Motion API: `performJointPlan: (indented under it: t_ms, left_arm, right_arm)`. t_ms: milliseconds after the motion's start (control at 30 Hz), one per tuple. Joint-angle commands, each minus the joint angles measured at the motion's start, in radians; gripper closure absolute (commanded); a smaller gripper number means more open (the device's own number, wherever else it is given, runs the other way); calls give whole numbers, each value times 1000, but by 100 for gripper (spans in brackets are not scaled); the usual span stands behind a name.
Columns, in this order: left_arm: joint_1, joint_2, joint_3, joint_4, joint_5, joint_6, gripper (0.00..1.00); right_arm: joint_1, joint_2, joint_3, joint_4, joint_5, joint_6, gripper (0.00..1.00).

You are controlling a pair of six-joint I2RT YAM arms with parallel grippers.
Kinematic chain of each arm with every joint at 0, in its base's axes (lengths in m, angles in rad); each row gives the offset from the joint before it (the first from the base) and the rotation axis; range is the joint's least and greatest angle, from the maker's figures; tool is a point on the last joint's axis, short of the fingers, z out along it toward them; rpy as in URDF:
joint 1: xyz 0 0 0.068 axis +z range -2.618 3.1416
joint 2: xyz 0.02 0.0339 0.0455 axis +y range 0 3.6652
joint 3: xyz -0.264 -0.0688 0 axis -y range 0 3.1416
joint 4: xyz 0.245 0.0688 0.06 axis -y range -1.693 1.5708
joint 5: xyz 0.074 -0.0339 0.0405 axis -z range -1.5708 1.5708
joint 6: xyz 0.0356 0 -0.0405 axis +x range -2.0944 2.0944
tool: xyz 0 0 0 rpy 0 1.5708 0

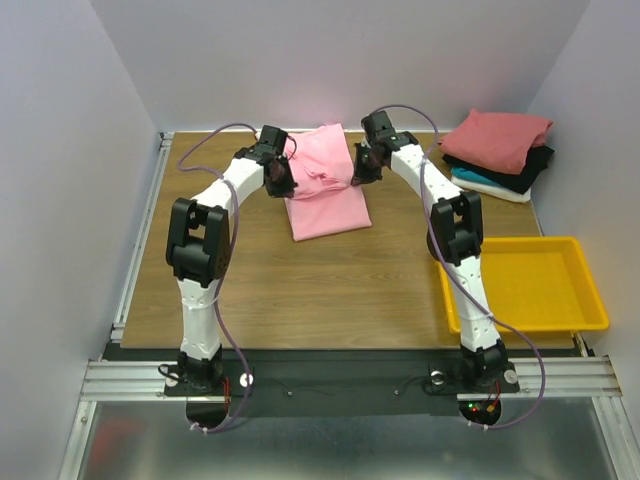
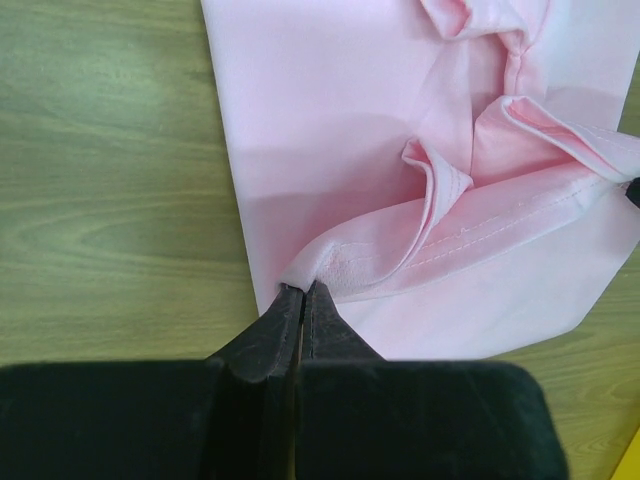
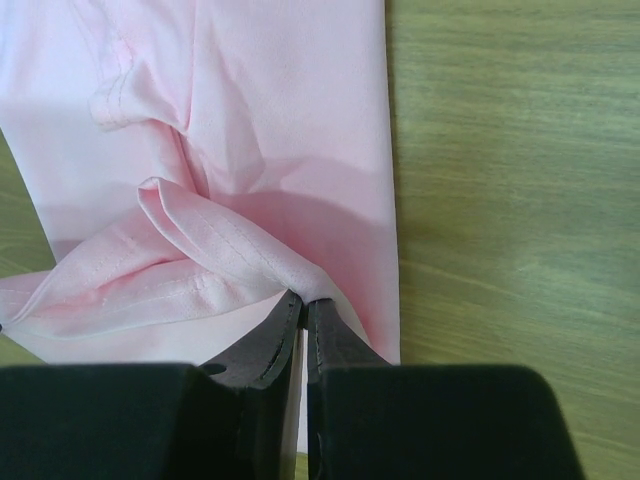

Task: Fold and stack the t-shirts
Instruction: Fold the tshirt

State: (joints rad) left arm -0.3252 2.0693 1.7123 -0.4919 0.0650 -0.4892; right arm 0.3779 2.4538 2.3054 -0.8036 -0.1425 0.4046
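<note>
The left gripper (image 2: 302, 292) and right gripper (image 3: 303, 300) clamp the pink shirt (image 1: 330, 205) at its edge; carry both level together for a square fold.

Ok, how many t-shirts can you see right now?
5: a pink one mid-table; red, black, teal and white ones stacked far right. More may hide beneath.

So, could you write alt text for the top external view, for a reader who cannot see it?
The left arm and right arm reach over a wooden table, the jaws of each shut on one side of a light pink t-shirt that bunches up between them. A stack of folded t-shirts lies at the far right, a yellow tray nearer.
</note>
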Motion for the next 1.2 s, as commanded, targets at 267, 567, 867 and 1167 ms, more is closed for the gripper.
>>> performJointPlan:
  t_ms: [267,567,867,1167]
  left_arm:
    - [41,-12,66,19,38,23,100]
    - [61,32,90,96,111,26,100]
    - [124,56,167,85,-2,-71,32]
    - [97,-126,98,142,-71,-52,7]
  right_arm:
    - [-10,17,101,43,-5,10,100]
    - [-13,51,143,60,-8,22,100]
    - [-27,51,195,78,4,37,39]
    - [-102,-156,-21,84,5,-19,18]
